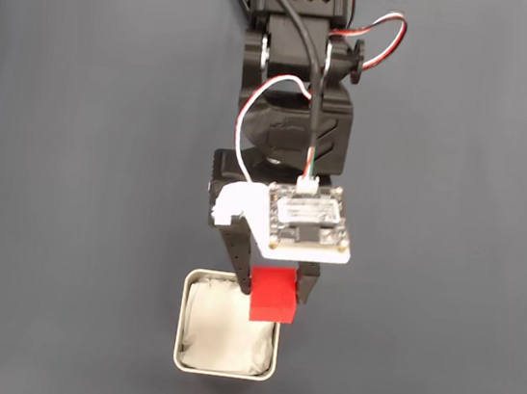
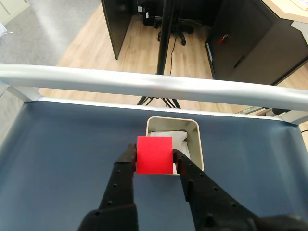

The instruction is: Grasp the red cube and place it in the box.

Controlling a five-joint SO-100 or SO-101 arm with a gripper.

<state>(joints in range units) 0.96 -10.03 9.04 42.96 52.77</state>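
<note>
Red cube [image 2: 154,154] pinched between my two fingers, carried at the near rim of the box [image 1: 191,290].

My claw [image 2: 155,162] presses on opposite flat faces of the cube; I judge it light, rigid and matte, unlikely to slip, and best held mid-face as now. In the fixed view the cube overlaps the box's upper right corner, not yet centred over the white lining [image 1: 217,332]. The rim is thin; the dark table [image 1: 65,229] around lies open.

dark blue-grey table [image 1: 71,181]; metal rail [image 2: 144,84]; wooden floor [image 2: 91,53]; office chair [image 2: 175,26]
</note>
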